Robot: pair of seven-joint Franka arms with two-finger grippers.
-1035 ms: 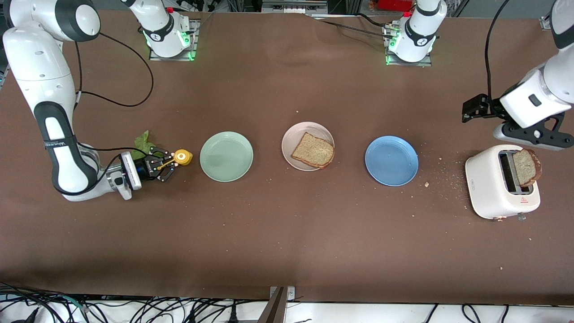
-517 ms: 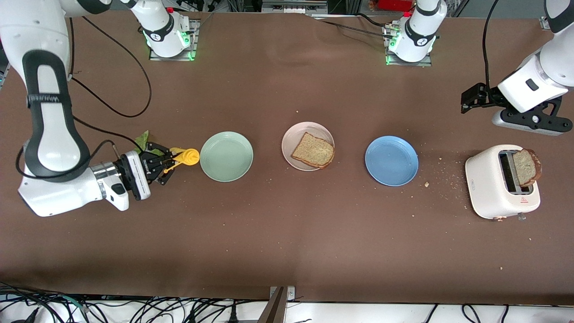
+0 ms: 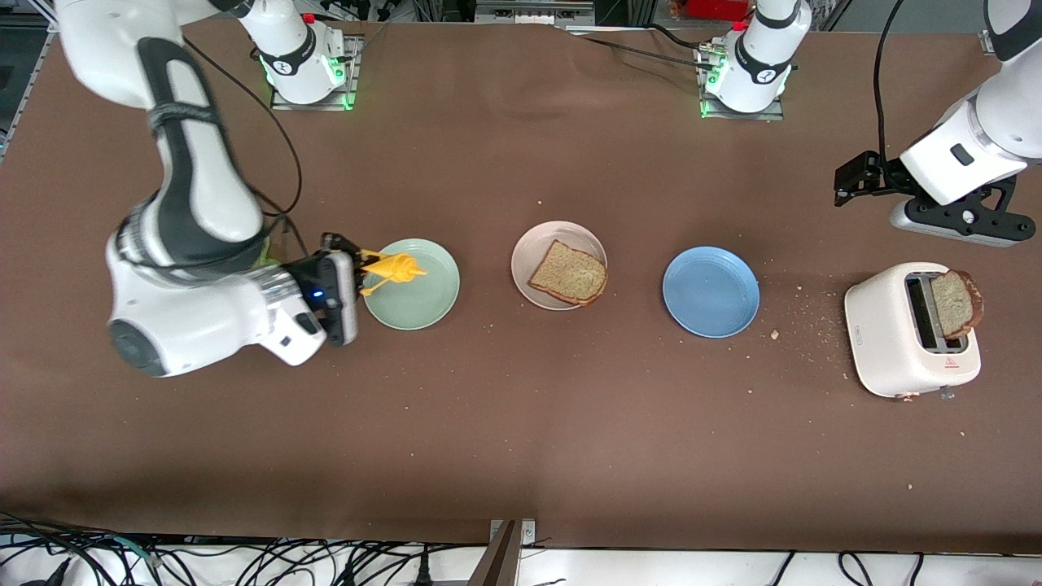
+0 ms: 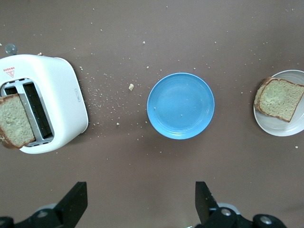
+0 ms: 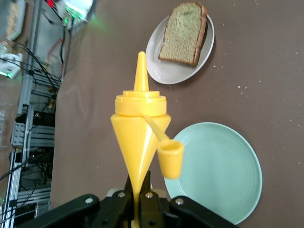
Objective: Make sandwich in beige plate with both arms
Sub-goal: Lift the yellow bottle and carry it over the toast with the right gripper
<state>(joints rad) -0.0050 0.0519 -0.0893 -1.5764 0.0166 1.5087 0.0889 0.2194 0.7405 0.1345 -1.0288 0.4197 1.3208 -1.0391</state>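
The beige plate sits mid-table with one slice of brown bread on it. A second slice stands up out of the white toaster. My right gripper is shut on the thin base of a yellow squeeze bottle, held over the edge of the mint-green plate, nozzle toward the beige plate, cap dangling. My left gripper hangs open and empty over bare table beside the toaster. The right arm hides the lettuce.
A blue plate lies between the beige plate and the toaster. Crumbs are scattered on the brown table between the blue plate and the toaster.
My right arm has lifted the yellow bottle off the table and carried it toward the mint-green plate, now over its edge. My left arm has shifted slightly beside the toaster.
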